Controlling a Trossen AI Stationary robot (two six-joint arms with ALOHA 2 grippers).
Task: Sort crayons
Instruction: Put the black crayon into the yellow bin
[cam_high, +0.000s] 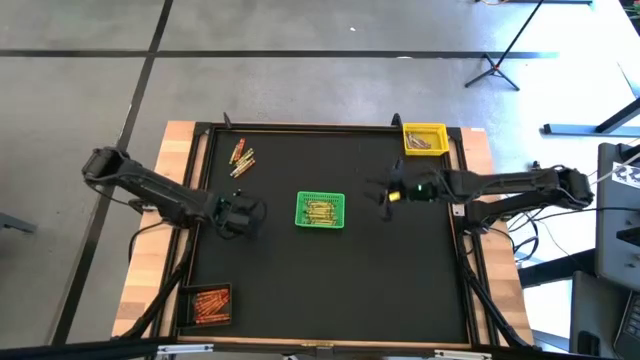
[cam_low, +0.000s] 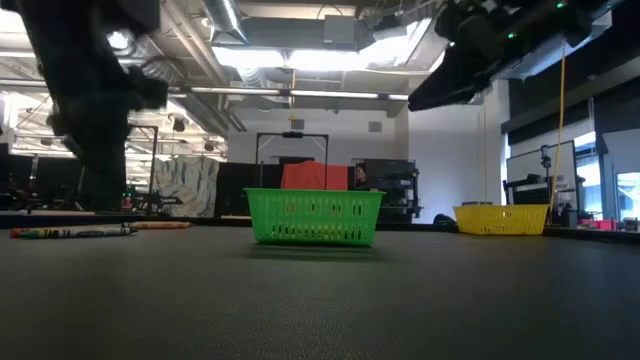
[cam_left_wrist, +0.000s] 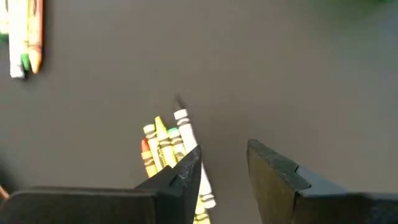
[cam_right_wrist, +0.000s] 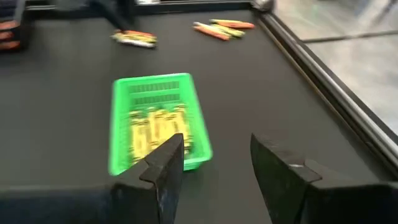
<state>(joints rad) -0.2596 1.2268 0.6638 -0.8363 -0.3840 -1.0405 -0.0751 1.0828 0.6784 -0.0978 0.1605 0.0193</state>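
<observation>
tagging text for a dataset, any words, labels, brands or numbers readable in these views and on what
No text can be read in any view.
crayons: paper wrappers carry dark bands and marks, too blurred to read.
green basket: plain mesh, no label.
yellow basket: plain mesh, no label.
Room behind the table in the low view: no legible sign or number.

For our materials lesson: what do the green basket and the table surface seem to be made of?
Green basket: likely moulded plastic, judging by its bright uniform colour and slotted mesh walls. Table surface: a dark matte mat, possibly rubber or fabric, showing no glare; the exact material is unclear.
</observation>
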